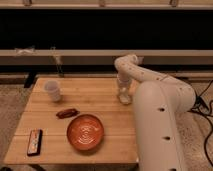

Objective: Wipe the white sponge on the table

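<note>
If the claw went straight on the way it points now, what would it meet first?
The claw points straight down near the right edge of the table. First in line looks to be the bare table top directly beneath. Contact is unclear.
</note>
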Robot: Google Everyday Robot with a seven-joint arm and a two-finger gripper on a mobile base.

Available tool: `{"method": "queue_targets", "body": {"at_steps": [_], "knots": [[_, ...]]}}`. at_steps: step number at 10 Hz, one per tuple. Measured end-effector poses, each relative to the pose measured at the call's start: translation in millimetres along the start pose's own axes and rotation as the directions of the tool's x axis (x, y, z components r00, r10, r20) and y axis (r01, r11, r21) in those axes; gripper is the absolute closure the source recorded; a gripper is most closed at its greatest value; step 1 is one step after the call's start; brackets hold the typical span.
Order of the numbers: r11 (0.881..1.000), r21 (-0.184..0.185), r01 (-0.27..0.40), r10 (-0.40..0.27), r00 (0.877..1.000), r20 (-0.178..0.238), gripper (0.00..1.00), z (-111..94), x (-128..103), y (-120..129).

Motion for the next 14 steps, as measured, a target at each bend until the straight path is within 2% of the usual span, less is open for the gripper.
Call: {"method": "queue_targets", "body": {"at_steps": [4,7,9,11,14], "knots": [[1.0,-0.008,0.007,-0.007,1.0,-0.028,1.0,1,38,-9],[0.997,0.004,0.084,-0.083,0.996,-0.042,1.0,-1,57,-48],[0.989,0.008,0.145,-0.144,0.988,-0.049,1.0,-4,53,-71],[0.974,0.023,0.226,-0.225,0.974,-0.037,1.0,-4,34,-104],[0.955,0.055,0.291,-0.291,0.957,-0.016,1.0,-8,4,-123]]}}
